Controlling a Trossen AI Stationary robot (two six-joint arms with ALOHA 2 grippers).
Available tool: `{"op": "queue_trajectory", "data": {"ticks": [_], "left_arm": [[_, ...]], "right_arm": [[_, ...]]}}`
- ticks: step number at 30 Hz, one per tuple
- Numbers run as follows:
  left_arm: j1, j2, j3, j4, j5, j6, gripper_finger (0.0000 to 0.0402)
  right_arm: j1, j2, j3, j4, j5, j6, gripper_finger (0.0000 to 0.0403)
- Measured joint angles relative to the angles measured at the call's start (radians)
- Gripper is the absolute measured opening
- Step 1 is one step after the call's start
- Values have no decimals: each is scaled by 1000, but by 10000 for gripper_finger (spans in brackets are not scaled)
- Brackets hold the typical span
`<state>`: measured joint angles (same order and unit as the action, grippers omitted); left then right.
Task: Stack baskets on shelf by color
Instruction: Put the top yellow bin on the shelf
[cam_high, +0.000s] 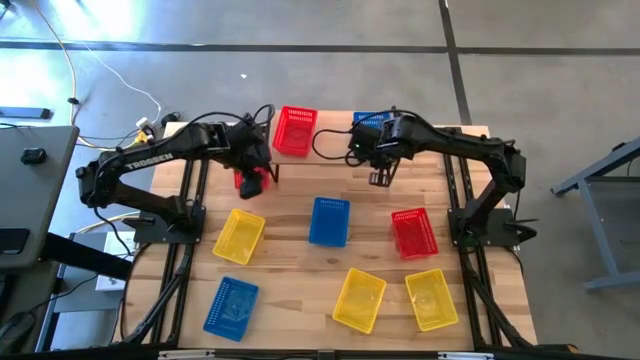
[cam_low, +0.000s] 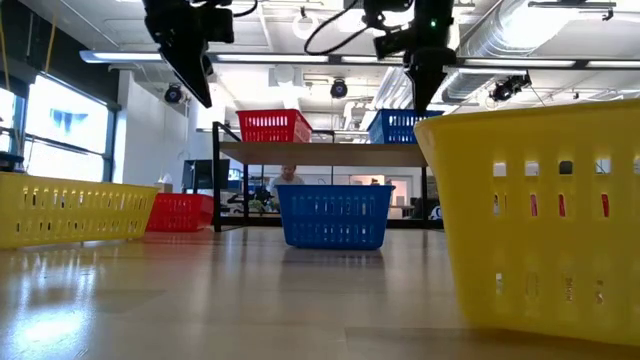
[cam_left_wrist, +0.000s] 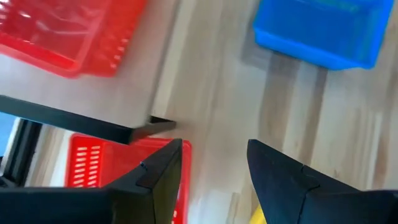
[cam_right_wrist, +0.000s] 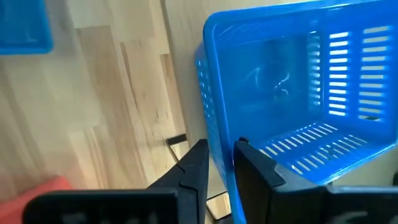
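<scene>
The shelf (cam_low: 330, 153) stands at the table's far edge. A red basket (cam_high: 295, 130) and a blue basket (cam_high: 368, 120) sit on it side by side. My left gripper (cam_high: 268, 172) is open and empty, high above a red basket (cam_high: 250, 180) that rests on the table by the shelf's left end. My right gripper (cam_high: 382, 176) hangs in front of the shelf, fingers pointing down. In the right wrist view its fingers (cam_right_wrist: 219, 155) stand a narrow gap apart, pointing at the blue basket's side wall (cam_right_wrist: 208, 124); I see no touch.
On the table in front of the shelf lie a yellow basket (cam_high: 239, 236), a blue one (cam_high: 329, 221) and a red one (cam_high: 414, 232). Nearer the front edge lie a blue basket (cam_high: 232, 306) and two yellow ones (cam_high: 360, 299) (cam_high: 432, 298).
</scene>
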<state>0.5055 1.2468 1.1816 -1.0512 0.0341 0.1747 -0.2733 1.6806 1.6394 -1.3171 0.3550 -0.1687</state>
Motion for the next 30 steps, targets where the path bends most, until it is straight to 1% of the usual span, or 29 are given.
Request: {"op": "queue_trajectory", "data": {"ticks": [7,11,13,19,22,27,30], "left_arm": [[-63,-41,0,-79,0,-17,172],[-97,-81,0,-128,0,-60,172],[-117,-101,0,-153,0,-106,172],[-172,-143,0,-243,0,-372,172],[-205,-153,-6,-282,0,-511,172],[-270,-179,-58,-293,0,-721,172],[-311,-186,-87,-292,-1,-823,172]], "right_arm": [[41,0,71,-43,0,109,62],[69,0,111,-57,5,168,62],[84,0,132,-55,6,198,62],[129,0,181,-55,4,269,62],[147,0,200,-46,-29,274,62],[170,0,213,-13,-76,221,62],[182,0,213,-1,-82,172,62]]}}
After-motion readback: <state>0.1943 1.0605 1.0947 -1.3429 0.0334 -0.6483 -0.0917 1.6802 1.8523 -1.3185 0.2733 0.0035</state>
